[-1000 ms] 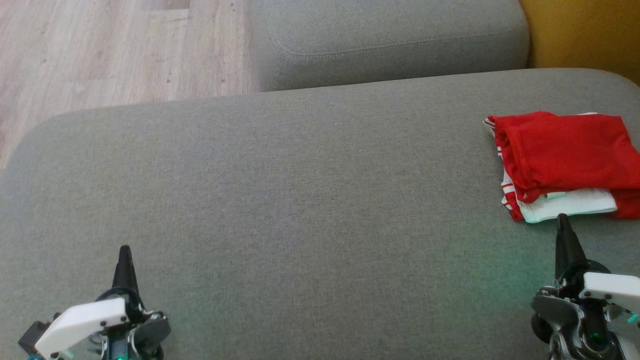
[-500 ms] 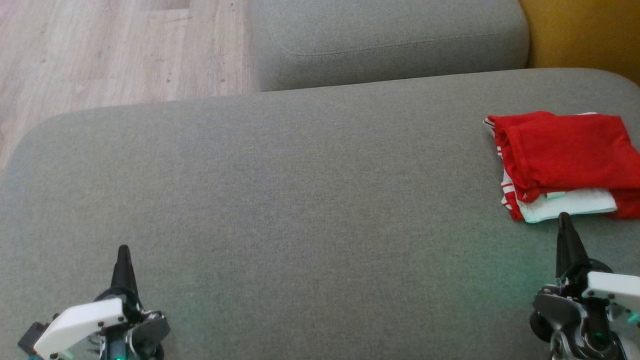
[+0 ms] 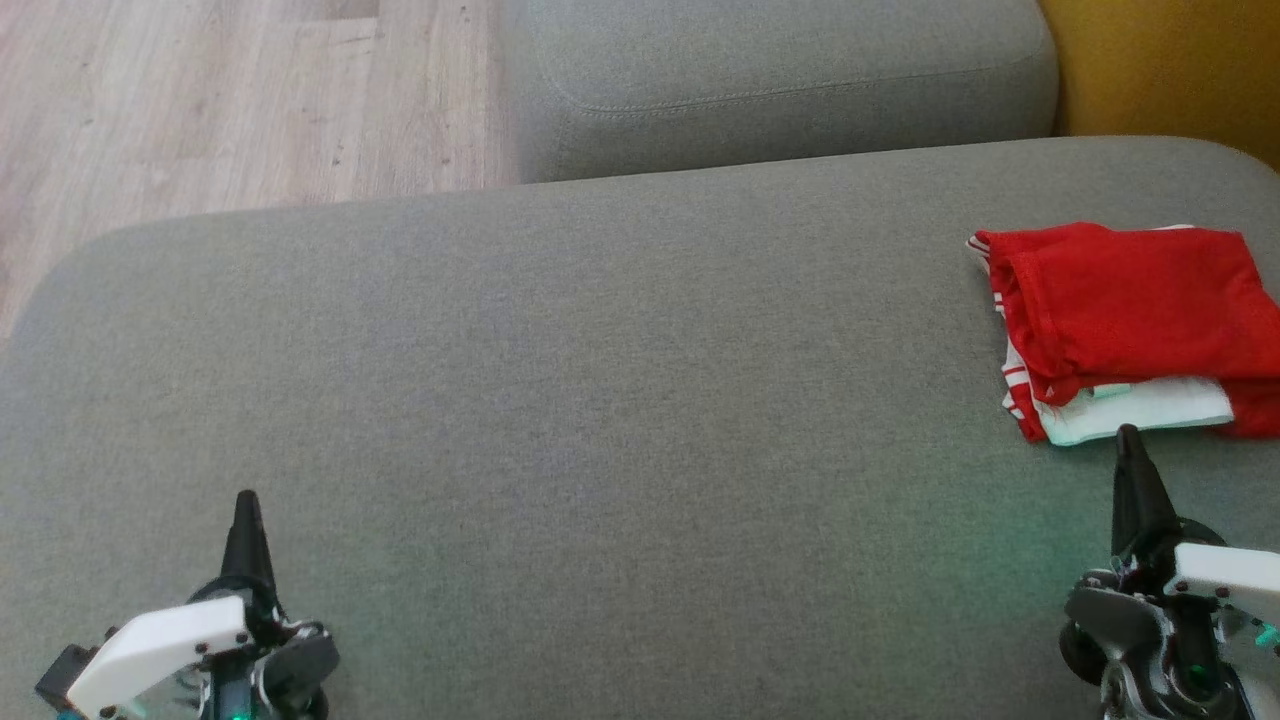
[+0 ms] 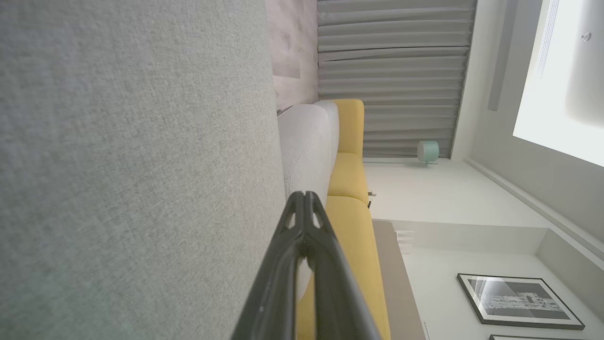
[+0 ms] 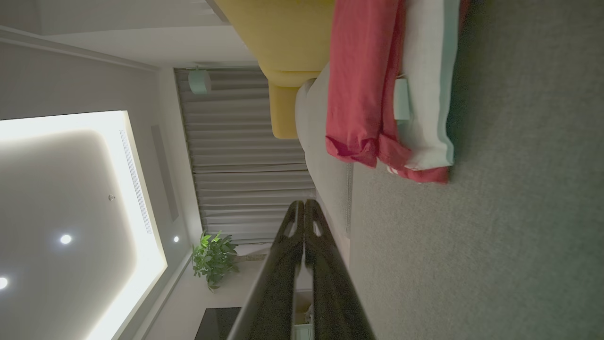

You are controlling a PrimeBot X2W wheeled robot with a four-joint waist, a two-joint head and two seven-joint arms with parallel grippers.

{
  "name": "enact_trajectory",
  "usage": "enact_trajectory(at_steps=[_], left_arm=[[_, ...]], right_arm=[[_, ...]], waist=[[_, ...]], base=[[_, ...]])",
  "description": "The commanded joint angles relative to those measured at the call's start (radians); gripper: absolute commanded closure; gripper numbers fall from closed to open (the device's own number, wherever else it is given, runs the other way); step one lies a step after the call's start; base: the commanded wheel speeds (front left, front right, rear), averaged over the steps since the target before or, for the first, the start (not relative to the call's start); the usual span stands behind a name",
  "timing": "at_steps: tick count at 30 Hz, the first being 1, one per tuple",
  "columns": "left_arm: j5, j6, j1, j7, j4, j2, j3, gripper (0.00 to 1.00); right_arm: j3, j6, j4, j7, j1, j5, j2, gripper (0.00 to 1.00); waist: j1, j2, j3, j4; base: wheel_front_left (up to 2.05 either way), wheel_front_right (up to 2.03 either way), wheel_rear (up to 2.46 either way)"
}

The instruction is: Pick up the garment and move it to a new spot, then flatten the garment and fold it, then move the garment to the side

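Left pincer [image 3: 247, 500]: sitting closed and empty at seven o'clock, over the sofa cushion [image 3: 600, 380].
Right pincer [image 3: 1127, 435]: hovering closed and empty at four o'clock.
Garment [image 3: 1125, 310]: lying folded at three o'clock, just beyond that tip.
Doing it well: seemingly finishing; I'd be backing away straight, not snagging the fold.

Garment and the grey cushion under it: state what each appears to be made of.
Garment: thin soft cloth, probably a sports jersey knit; matte red with a white layer and red stripes, limp folds and a stitched hem. Cushion: woven upholstery fabric, matte grey, with a fine speckled weave visible up close in the left wrist view; the filling cannot be told.
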Motion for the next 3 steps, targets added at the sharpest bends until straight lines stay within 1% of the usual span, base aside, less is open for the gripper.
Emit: enact_trajectory(at_steps=[1,3], left_arm=[[-0.006,-0.007,-0.051,0.007,-0.037,0.006,0.039,1.00],[-0.006,-0.007,-0.051,0.007,-0.037,0.006,0.039,1.00]], right_arm=[[0.020,-0.001,-0.038,0.007,-0.056,0.007,-0.007,1.00],[0.020,-0.001,-0.038,0.007,-0.056,0.007,-0.007,1.00]], waist=[[0.0000,0.0000,0.000,0.000],[0.0000,0.0000,0.000,0.000]], base=[[0.00,0.00,0.00],[0.00,0.00,0.00]])
